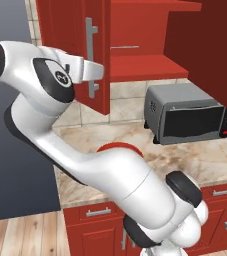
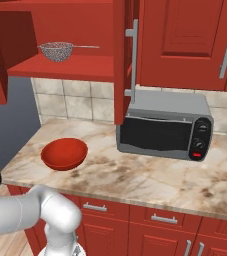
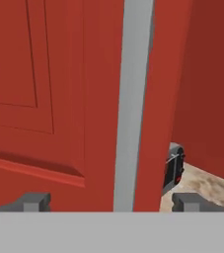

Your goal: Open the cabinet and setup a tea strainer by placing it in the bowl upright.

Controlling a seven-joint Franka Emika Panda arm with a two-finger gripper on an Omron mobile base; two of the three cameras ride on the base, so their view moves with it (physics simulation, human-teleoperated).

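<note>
The cabinet [image 2: 70,67] stands with both doors swung open. On its lower shelf rests the tea strainer [image 2: 57,50], mesh cup up, its thin handle pointing right; in the left base view just that handle [image 1: 125,47] shows past the door. The red bowl [image 2: 64,153] sits on the counter's left part, below the shelf, and is partly hidden by my arm in the left base view [image 1: 117,146]. My gripper [image 3: 112,201] is open, its tips astride the left door's silver bar handle [image 3: 133,99] without touching it. The hand [image 1: 94,71] is at that handle's lower half.
A grey toaster oven [image 2: 165,125] stands on the marble counter [image 2: 135,180] to the right of the bowl, under the open right door [image 2: 119,60]. Lower red drawers [image 2: 155,220] run along the counter's front. A closed wall cupboard [image 2: 185,40] is further right.
</note>
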